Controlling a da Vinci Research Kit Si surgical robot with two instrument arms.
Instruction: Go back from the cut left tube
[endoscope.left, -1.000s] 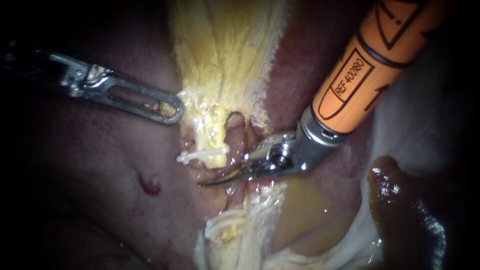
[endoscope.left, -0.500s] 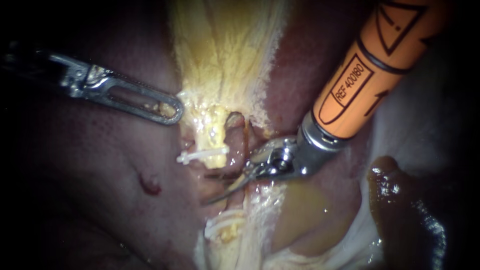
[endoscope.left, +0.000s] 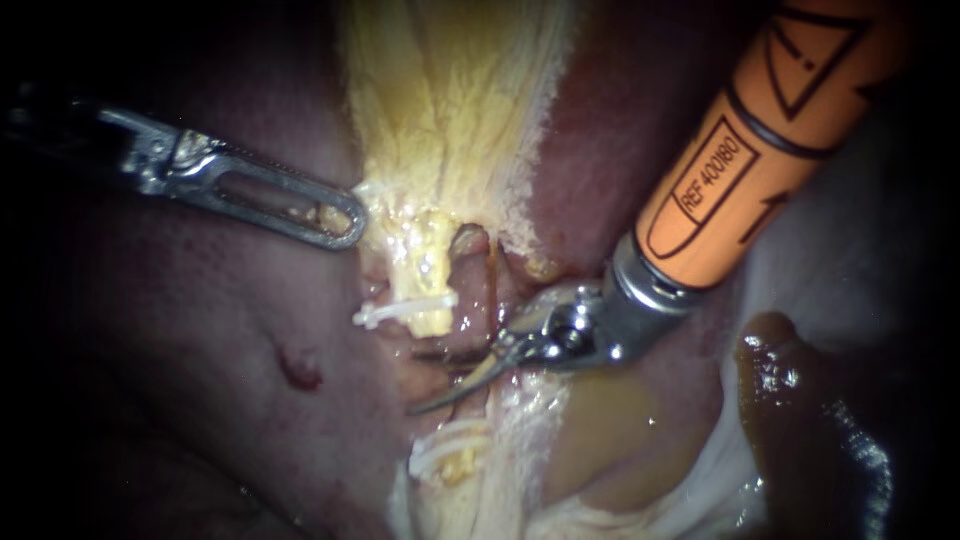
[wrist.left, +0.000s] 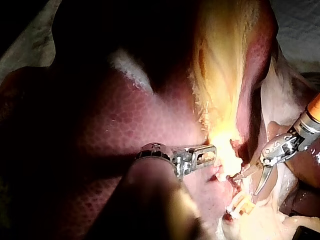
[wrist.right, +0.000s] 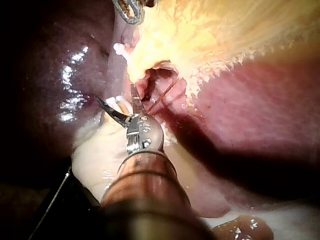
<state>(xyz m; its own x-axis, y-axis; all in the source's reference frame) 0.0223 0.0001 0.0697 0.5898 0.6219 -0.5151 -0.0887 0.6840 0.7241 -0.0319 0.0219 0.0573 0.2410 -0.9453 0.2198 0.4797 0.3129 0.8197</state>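
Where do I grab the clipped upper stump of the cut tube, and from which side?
Probably grip the yellowish stump just above the white clip, crossways, coming from the view's left. It runs upright there, little shows below the clip, and the right instrument crowds its right.

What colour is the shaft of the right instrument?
The right instrument's shaft is orange with black markings; endoscope view shows it best.

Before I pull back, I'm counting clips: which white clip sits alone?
The upper clip in the endoscope view, crossing the yellow tube nearer the left instrument. The other clips are bunched together past the right instrument, whose blades stand open.
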